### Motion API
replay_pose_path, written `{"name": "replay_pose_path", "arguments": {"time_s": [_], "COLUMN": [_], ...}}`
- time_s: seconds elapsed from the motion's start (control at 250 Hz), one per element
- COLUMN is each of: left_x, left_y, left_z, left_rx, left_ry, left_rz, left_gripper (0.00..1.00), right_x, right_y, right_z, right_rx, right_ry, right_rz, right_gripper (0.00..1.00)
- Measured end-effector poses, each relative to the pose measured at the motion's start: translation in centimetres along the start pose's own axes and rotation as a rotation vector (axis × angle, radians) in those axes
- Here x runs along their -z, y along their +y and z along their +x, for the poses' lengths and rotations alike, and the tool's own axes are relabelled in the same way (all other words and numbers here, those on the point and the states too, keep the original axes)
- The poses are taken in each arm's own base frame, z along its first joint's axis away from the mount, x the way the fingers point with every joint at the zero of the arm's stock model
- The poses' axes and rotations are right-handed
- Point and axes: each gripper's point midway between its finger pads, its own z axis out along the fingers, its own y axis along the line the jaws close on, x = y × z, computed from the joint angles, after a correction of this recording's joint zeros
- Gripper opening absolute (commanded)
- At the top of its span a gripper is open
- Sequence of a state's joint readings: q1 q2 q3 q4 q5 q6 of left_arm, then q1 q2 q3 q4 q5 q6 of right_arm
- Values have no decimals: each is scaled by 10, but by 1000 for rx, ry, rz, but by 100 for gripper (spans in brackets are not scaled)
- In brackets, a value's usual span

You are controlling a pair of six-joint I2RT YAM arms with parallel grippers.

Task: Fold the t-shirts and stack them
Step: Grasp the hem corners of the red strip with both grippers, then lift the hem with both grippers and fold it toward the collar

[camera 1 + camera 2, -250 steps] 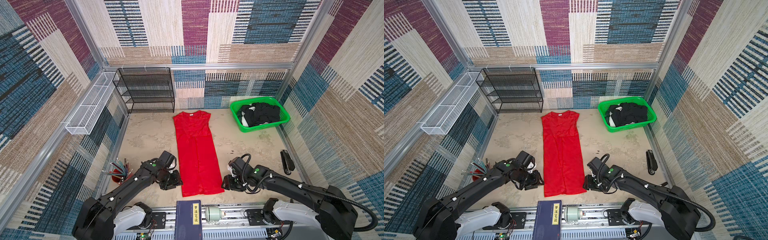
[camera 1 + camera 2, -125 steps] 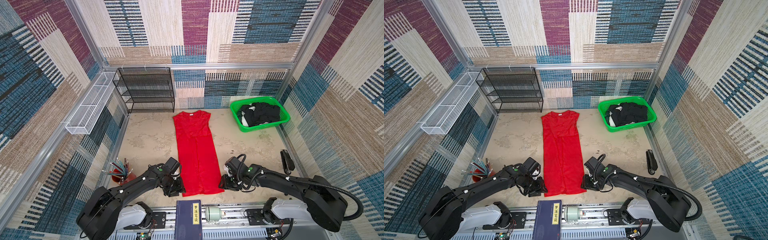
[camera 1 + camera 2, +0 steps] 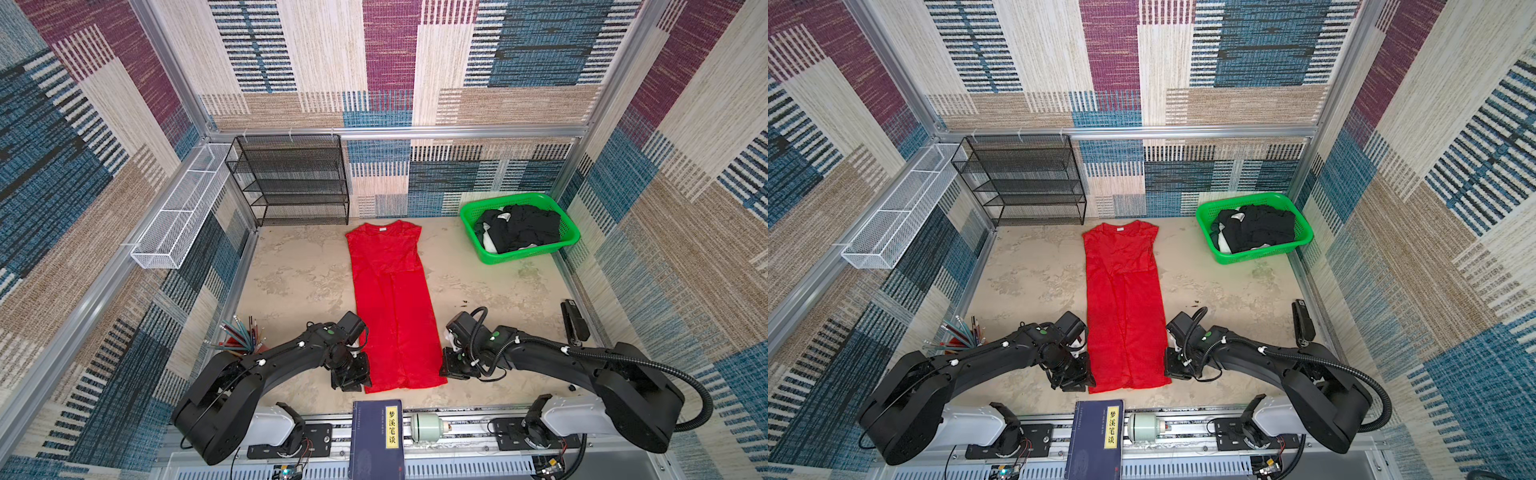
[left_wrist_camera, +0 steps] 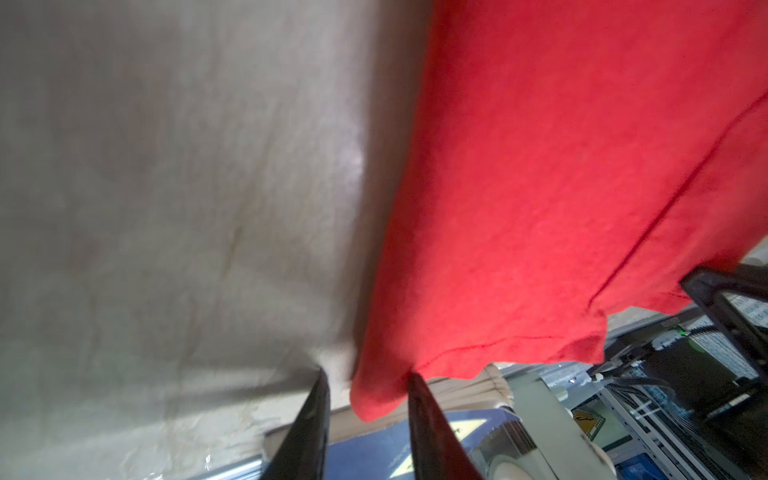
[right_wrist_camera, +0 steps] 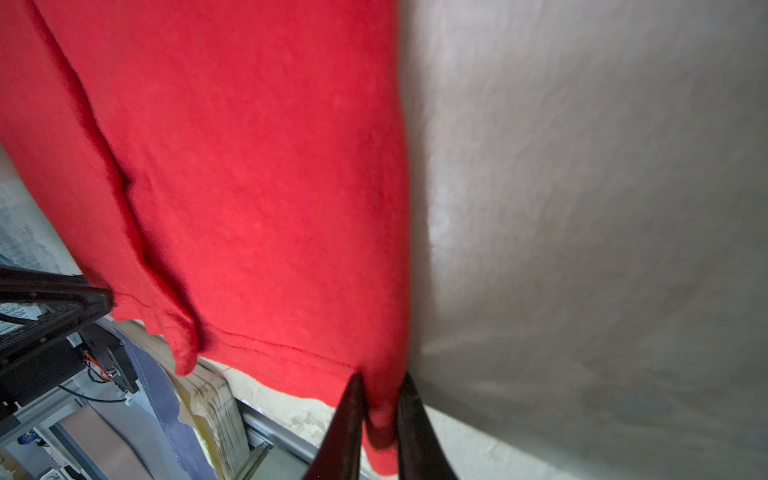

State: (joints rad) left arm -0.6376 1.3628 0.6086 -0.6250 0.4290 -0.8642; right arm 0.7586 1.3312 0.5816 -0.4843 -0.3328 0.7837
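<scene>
In both top views the red t-shirt (image 3: 390, 299) (image 3: 1121, 299) is seen flat on the table (image 3: 291, 282), already narrowed to a long strip with the collar at the far end; the left gripper (image 3: 352, 377) and the right gripper (image 3: 453, 368) are set at the two near hem corners, and since a second ago they have been brought closer in and their jaws narrowed; the black t-shirts (image 3: 519, 226) are left in the green basket (image 3: 515, 195); in the left wrist view the left gripper (image 4: 366, 372) is half closed about the corner, but a gap is seen beside one finger (image 4: 316, 415), so no firm hold is shown; in the right wrist view the right gripper (image 5: 382, 376) is drawn nearly together and the corner is pinched between its jaws; it is judged that the hem is about to be lifted and carried toward the collar.
</scene>
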Motion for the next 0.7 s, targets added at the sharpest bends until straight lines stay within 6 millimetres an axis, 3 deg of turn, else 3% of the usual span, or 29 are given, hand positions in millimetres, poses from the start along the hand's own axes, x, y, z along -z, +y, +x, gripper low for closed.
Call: {"name": "replay_pose_path", "arguments": {"time_s": [0.1, 0.16, 0.428, 0.7], "left_x": [-1, -2, 17, 70], "left_y": [1, 2, -8, -40], "left_z": [0, 0, -2, 0], "left_rx": [1, -2, -67, -160], "left_ry": [7, 3, -78, -186], "left_rz": [-5, -10, 49, 143], "left_gripper": [11, 0, 0, 0], "right_x": [2, 4, 25, 73], "right_y": [2, 4, 21, 51], "right_z": [-1, -2, -8, -18], "right_rx": [5, 7, 49, 79], "right_ry": [-8, -15, -80, -174], "right_rz": [-8, -14, -82, -156], "right_gripper": [0, 0, 0, 0]}}
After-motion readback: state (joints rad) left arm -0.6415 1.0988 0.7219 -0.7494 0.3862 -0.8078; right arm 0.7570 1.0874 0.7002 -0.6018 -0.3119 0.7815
